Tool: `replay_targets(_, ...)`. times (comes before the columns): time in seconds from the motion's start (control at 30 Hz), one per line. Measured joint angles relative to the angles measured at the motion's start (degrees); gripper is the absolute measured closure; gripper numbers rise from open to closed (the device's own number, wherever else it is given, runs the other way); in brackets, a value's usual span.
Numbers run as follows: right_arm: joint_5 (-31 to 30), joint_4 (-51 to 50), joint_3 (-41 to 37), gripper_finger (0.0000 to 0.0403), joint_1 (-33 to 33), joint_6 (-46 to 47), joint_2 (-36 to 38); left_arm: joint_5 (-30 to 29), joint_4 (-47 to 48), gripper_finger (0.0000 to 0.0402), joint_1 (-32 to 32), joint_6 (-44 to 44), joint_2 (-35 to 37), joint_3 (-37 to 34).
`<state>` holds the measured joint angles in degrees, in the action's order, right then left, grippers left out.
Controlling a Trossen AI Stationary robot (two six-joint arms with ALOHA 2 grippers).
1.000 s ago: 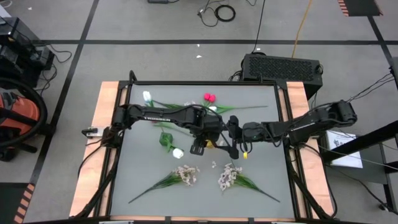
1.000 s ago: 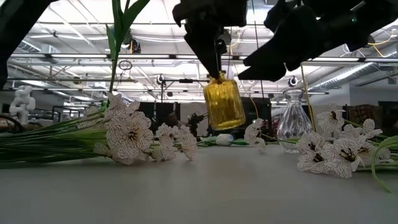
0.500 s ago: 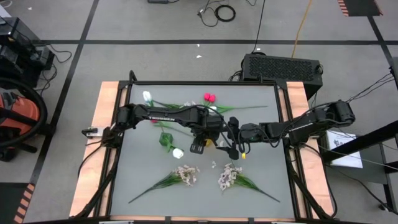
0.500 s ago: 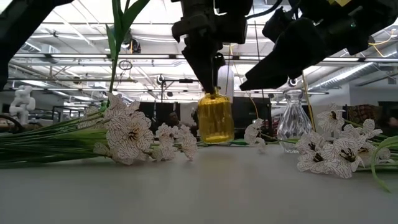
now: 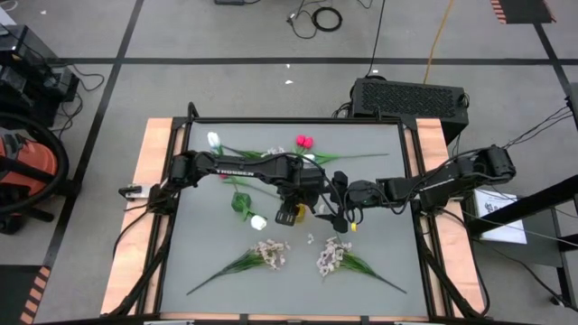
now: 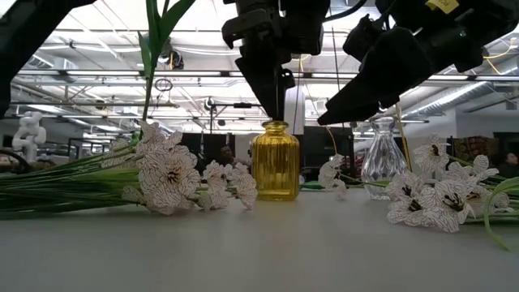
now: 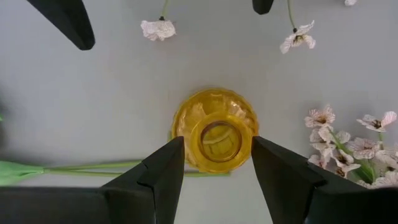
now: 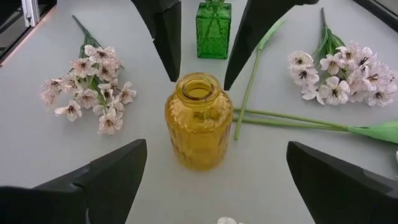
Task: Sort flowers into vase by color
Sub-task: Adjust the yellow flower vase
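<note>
We see a grey surface in an industrial hall, scattered with flowers. The left claw is apart, straddling the neck of an upright ribbed yellow glass vase; the right claw gapes wide nearby, empty.

A grey floor crossed by dark tape lines surrounds the wood-edged table. A black case sits behind it, an orange vacuum beside it. Ceiling beams and bright lights fill the hall beyond.

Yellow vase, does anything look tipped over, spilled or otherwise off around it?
Nothing stands out. The yellow vase stands upright on the table, empty, with the left gripper open around its neck and the right gripper open beside it. The flowers lie flat on the table, except for a white tulip in the green vase.
</note>
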<state>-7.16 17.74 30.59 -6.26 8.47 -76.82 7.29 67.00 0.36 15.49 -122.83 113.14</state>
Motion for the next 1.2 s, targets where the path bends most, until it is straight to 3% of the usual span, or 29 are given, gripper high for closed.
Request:
replay_targets(0.3,-0.05,0.09,0.00,0.0025,-0.39,0.33,0.02,-1.25,5.07,0.0207,-0.18,-0.90,0.01,4.01)
replay_targets(0.57,-0.28,1.39,0.09,0.0025,-0.37,1.26,0.02,-12.55,17.85,0.0207,-1.39,-1.22,0.07,21.86)
replay_targets(0.73,-0.39,1.16,0.09,0.0025,-0.37,3.75,0.04,-17.95,16.74,0.0213,-1.77,-2.85,11.67,19.16)
replay_targets(0.93,-0.85,1.14,1.25,0.0025,0.11,4.41,0.02,-18.51,11.98,0.0238,-2.32,-7.58,25.07,19.39)
replay_targets(1.2,-0.95,-0.84,5.39,0.0025,0.28,4.61,0.04,-21.19,10.66,0.0282,1.63,-5.90,33.14,15.13)
